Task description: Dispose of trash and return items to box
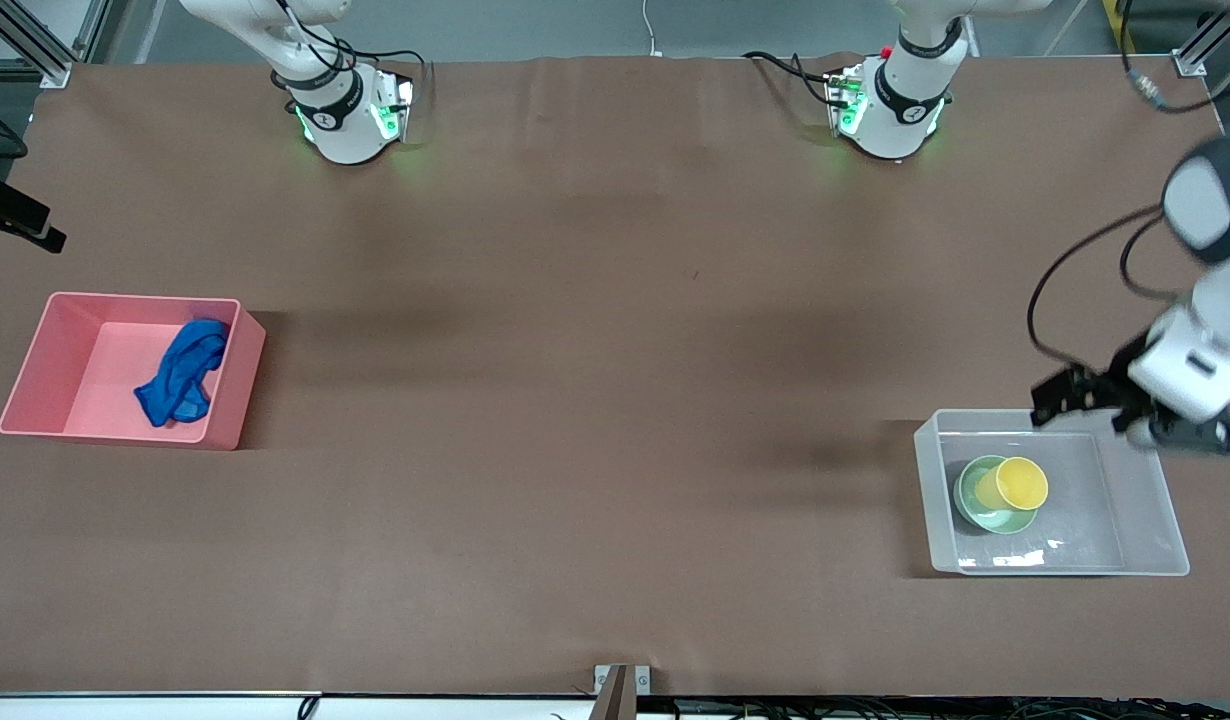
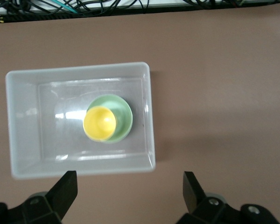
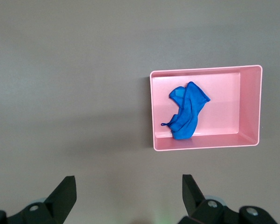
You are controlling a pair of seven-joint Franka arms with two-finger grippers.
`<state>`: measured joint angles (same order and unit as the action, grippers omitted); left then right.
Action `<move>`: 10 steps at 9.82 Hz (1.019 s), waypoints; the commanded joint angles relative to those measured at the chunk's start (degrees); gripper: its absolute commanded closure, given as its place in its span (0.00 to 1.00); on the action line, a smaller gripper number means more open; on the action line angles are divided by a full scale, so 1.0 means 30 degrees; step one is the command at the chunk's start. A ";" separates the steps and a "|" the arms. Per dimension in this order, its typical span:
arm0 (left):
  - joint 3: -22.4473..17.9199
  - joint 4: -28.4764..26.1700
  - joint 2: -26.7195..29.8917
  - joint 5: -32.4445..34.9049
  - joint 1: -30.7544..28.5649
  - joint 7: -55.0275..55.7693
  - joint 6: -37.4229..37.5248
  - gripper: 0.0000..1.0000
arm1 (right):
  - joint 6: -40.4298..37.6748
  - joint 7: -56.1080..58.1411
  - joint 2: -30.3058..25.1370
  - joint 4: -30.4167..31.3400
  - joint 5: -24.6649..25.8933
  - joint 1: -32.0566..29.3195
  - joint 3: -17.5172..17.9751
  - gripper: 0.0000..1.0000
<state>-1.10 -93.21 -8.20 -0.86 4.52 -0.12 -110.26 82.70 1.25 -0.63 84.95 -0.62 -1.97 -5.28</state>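
Front view shows the task nearly complete, as far as I can judge; the blue cloth (image 1: 182, 372) lies already inside the pink bin (image 1: 50, 345) at the right arm's end of the table, and the yellow cup (image 1: 1018, 484) sits in the mint-green bowl (image 1: 978, 495), both inside the clear box (image 1: 1135, 500) at the left arm's end; nothing of the task's things rests on the bare brown table (image 1: 595, 400). What is left seems only that the arms go away to rest. The left gripper (image 1: 1085, 400) hangs over the edge of the clear box that is farther from the front camera; in the left wrist view its fingers (image 2: 65, 189) stand wide apart and hold nothing. The right gripper (image 3: 128, 191) just shows at the left edge of the front view; in the right wrist view it is high over the table, beside the pink bin, its fingers also spread wide and empty. About direction: the cup leans in the bowl, its open mouth turned up and a little to the right in the front view; the cloth is a crumpled long strip, and its long axis runs obliquely across the pink bin, from the corner farther from the camera toward the nearer wall; the clear box has its long side along the table's length.
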 commanded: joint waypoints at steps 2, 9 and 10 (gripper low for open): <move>0.0659 -0.1190 0.3316 0.0349 -0.0131 0.1651 0.2911 0.00 | 0.0002 0.0257 -0.0231 0.0248 0.0208 -0.0135 0.0031 0.00; 0.0804 0.3356 0.2294 -0.0122 -0.0365 0.1504 0.8392 0.00 | -0.0056 0.0257 -0.0231 0.0248 0.0208 -0.0135 0.0031 0.00; 0.0951 0.3180 0.2352 -0.0123 -0.0482 0.1475 0.8567 0.00 | -0.0056 0.0257 -0.0231 0.0248 0.0208 -0.0164 0.0031 0.00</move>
<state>0.80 -83.69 0.20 -0.75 3.98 4.50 -86.33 82.59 1.45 -0.62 85.00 -0.61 -2.11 -5.41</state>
